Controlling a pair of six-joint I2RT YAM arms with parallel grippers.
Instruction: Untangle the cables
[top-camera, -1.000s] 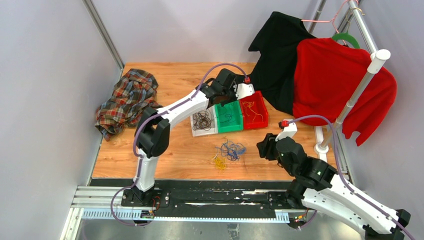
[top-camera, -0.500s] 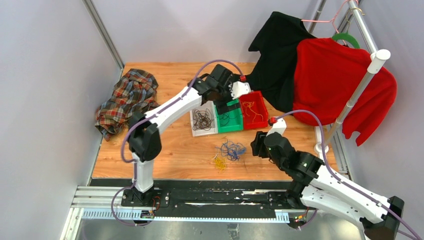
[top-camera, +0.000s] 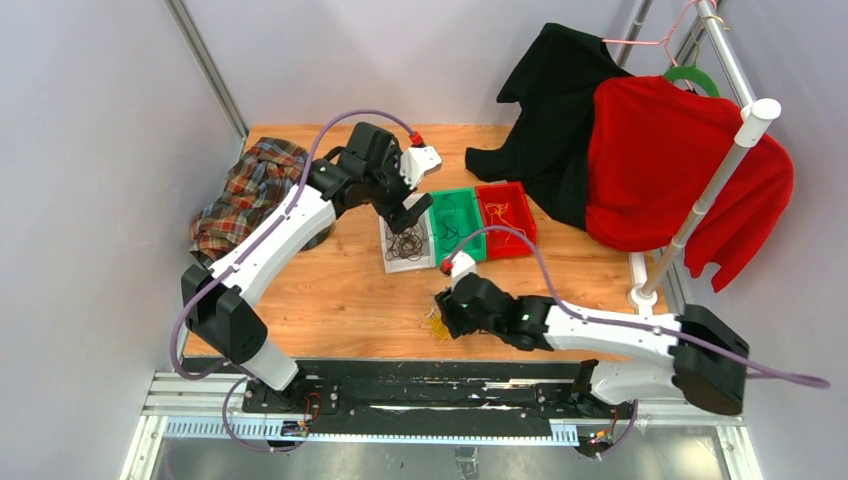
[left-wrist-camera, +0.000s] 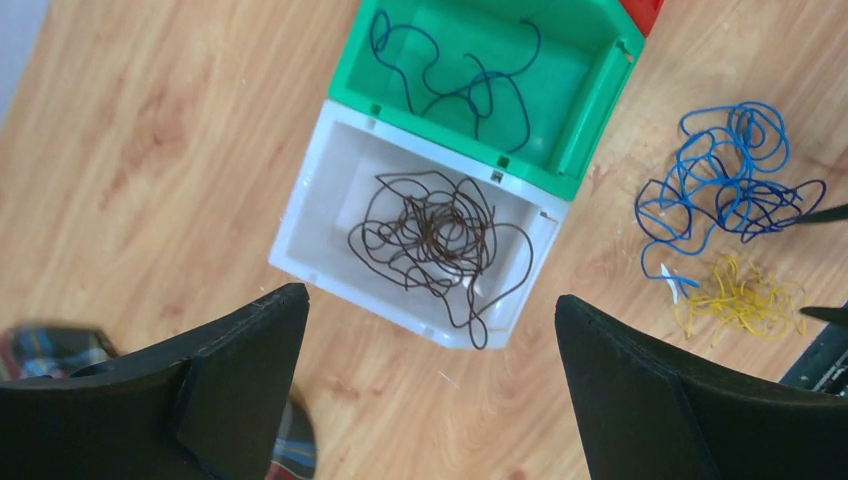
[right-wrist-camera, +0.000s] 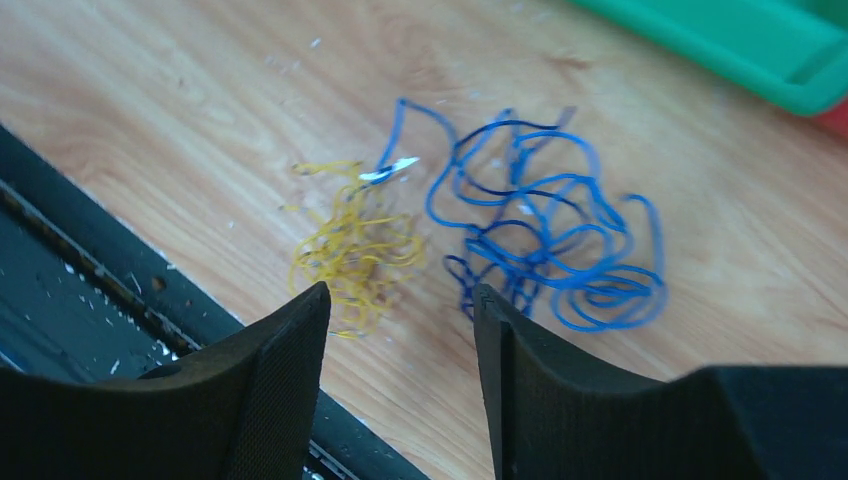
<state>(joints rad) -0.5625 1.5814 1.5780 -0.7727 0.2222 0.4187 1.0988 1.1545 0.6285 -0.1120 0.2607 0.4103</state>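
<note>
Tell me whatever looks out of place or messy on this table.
The tangled blue wire loops and the small clump of yellow wire loops lie loose on the bare wooden table, outside the green plastic bin. A crumpled plaid shirt lies heaped at the table's far left corner.

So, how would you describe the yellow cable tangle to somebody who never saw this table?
On the wooden table, look between the green bin and the near edge, where two loose tangles lie side by side. It is the yellow tangle, smaller and nearer the edge than its neighbour, the blue tangle.
</note>
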